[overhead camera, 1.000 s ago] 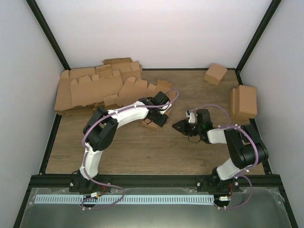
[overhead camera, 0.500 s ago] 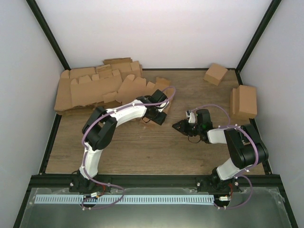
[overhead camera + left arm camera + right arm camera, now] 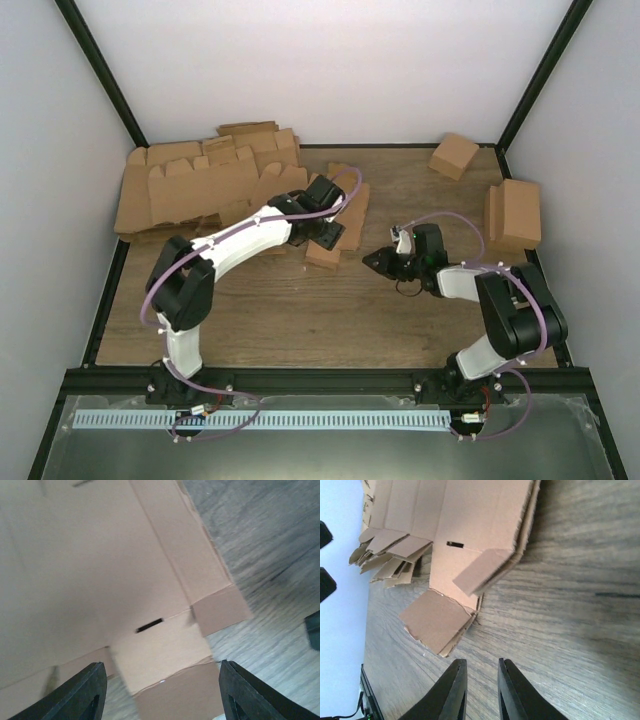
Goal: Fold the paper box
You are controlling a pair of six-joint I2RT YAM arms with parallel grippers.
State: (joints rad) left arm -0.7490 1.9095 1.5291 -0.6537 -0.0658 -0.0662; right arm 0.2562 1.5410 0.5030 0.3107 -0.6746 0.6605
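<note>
Cardboard of the paper box (image 3: pixel 350 222) lies mid-frame beneath my left gripper (image 3: pixel 161 664), spread empty, likely to pin it, while my right gripper (image 3: pixel 481 662), nearly closed on nothing, faces its flap (image 3: pixel 482 572).

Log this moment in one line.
left claw: open, over box | right claw: near shut, empty, apart from box | box: not yet folded
</note>
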